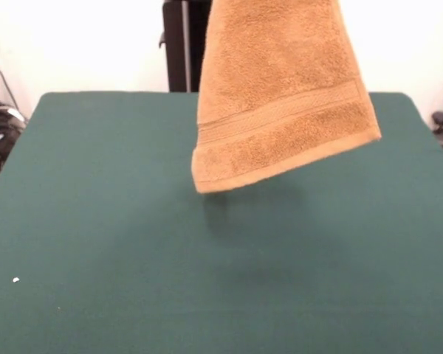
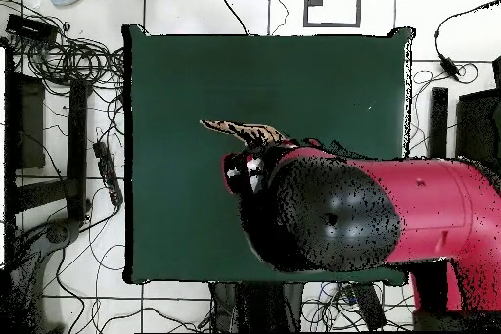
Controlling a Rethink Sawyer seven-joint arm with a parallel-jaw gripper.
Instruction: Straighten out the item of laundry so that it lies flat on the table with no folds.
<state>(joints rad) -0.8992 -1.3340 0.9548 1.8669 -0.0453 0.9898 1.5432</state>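
The item of laundry [image 1: 280,96], an orange-tan terry towel with a ribbed band near its lower edge, hangs in the air above the far middle of the green table [image 1: 96,236]. Its lower edge is tilted and clear of the cloth, with a faint shadow below. The top of the towel runs out of the front view. From overhead the towel [image 2: 245,132] shows edge-on as a thin tan strip over the table [image 2: 196,75]. My gripper [image 2: 252,150] sits at the end of the red arm right beside that strip, shut on the towel, its tips hidden under the wrist.
The bulky red and black arm [image 2: 333,213] covers the table's lower right in the overhead view. A small white speck [image 1: 15,279] lies on the cloth. Cables and gear [image 2: 59,66] crowd the floor beside the table.
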